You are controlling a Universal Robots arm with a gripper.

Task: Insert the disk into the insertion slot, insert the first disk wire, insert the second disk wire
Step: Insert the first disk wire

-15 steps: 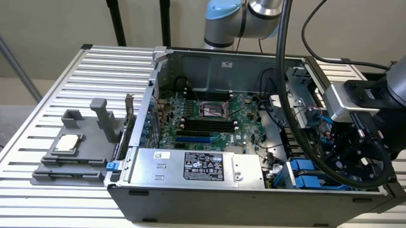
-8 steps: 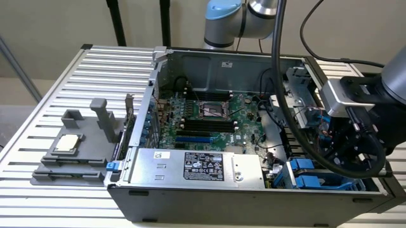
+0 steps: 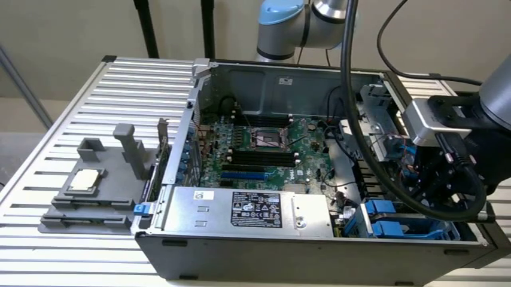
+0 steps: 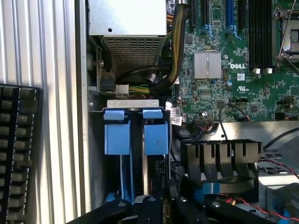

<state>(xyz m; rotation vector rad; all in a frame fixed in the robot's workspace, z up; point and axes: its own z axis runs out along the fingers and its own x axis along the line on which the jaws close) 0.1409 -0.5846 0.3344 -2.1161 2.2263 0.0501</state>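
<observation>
The insertion slot point(image 4: 134, 105) is the grey drive cage at the case's front corner, on the exterior view's right point(image 3: 399, 224). Two blue carrier latches point(image 4: 117, 135) point(image 4: 155, 135) stand side by side in it, seen edge-on from above. The disk's labelled face is hidden, so I cannot tell which carrier holds it. My gripper point(image 4: 154, 210) hangs right above the cage, its dark body point(image 3: 447, 179) wrapped by a thick black cable loop. Thin red and black wires point(image 4: 280, 205) lie beside it.
The open Dell tower lies on a slatted metal table point(image 3: 72, 107). A silver power-supply box point(image 3: 248, 209) sits next to the cage, with the motherboard point(image 4: 233, 70) behind it. A grey fixture point(image 3: 88, 179) stands on the exterior view's left. A keyboard point(image 4: 18, 154) lies outside the case.
</observation>
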